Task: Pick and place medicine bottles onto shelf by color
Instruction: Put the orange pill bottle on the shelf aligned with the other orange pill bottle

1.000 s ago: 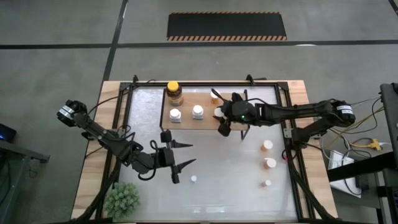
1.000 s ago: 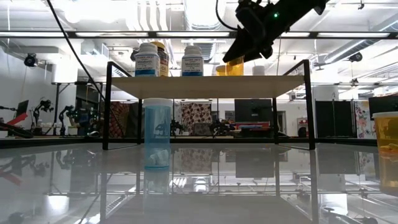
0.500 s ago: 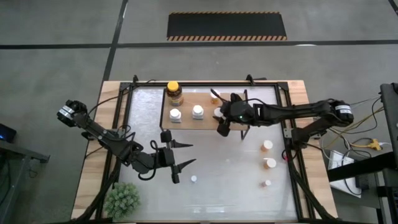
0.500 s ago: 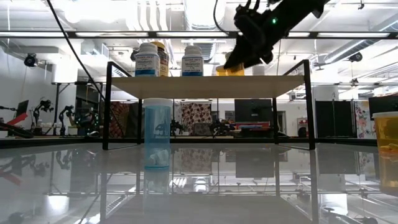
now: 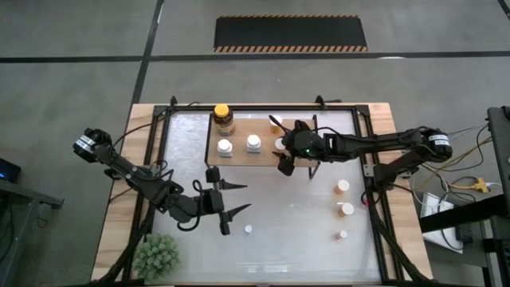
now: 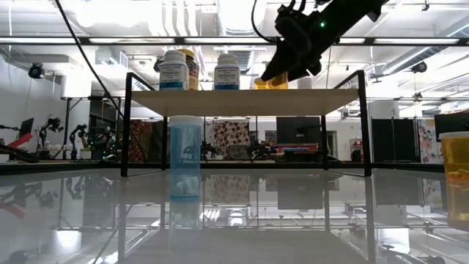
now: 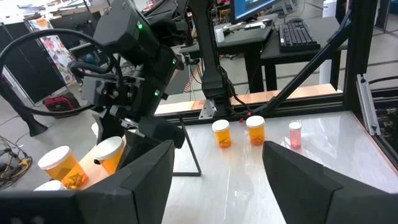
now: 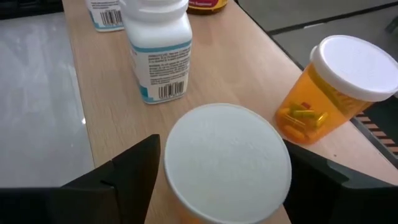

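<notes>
The shelf [image 5: 263, 139] stands at the table's far middle. On it stand the amber jar [image 5: 223, 118], two white bottles [image 5: 225, 147] [image 5: 253, 143] and an orange bottle [image 8: 336, 93]. A second white-capped orange bottle [image 8: 227, 162] stands on the shelf board between the fingers of my right gripper [image 8: 227, 186], which is open, a finger close on either side of the cap. My left gripper [image 5: 231, 203] hangs open over the table's near left with nothing in it. A tiny pale bottle [image 5: 249, 229] stands on the table beside it.
Two orange bottles [image 5: 343, 186] [image 5: 346, 210] and a tiny one [image 5: 343, 235] stand on the table's right side. A green plant [image 5: 155, 255] sits at the near left corner. The glossy table between the arms is bare [image 5: 295, 207].
</notes>
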`<state>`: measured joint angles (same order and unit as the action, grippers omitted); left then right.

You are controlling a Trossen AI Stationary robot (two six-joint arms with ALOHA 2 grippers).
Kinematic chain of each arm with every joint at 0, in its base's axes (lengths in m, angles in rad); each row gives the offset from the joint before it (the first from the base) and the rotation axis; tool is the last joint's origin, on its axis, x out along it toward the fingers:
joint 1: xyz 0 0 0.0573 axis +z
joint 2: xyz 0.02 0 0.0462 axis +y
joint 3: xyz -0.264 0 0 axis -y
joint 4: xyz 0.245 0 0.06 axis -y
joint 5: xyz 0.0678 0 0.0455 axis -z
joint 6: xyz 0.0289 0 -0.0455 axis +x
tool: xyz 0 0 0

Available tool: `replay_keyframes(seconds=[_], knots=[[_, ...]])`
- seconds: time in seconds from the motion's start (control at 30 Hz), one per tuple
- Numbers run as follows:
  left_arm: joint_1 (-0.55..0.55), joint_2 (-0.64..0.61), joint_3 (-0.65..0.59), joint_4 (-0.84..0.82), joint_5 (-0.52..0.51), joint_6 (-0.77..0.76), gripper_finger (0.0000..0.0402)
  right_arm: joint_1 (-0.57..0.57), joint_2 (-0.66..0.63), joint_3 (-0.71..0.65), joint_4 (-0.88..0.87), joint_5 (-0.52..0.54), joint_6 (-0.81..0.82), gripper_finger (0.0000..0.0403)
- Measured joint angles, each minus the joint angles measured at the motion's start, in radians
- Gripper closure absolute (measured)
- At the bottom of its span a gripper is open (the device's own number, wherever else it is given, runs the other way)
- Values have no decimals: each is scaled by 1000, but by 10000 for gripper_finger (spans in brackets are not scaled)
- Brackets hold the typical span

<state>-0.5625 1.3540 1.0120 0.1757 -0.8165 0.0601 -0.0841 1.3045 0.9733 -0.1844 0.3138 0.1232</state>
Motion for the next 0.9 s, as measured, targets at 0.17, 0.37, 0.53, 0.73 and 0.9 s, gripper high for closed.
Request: replay_keyframes(seconds=[0.17, 0.37, 0.53, 0.73, 0.9], knots=[[0, 0, -2, 0, 0, 0, 173, 0, -2, 0, 1, 0, 0, 131], [0, 0, -4, 0, 0, -2, 173, 0, -34, 14, -8, 0, 0, 131], [0, 8, -4, 0, 0, -36, 173, 8, -84, 63, -88, 0, 11, 135], [-10, 20, -3, -5, 20, -153, 173, 48, -166, 103, -187, -8, 16, 144], [-39, 43, 5, -6, 91, -258, 173, 113, -239, 103, -288, -81, 15, 160]])
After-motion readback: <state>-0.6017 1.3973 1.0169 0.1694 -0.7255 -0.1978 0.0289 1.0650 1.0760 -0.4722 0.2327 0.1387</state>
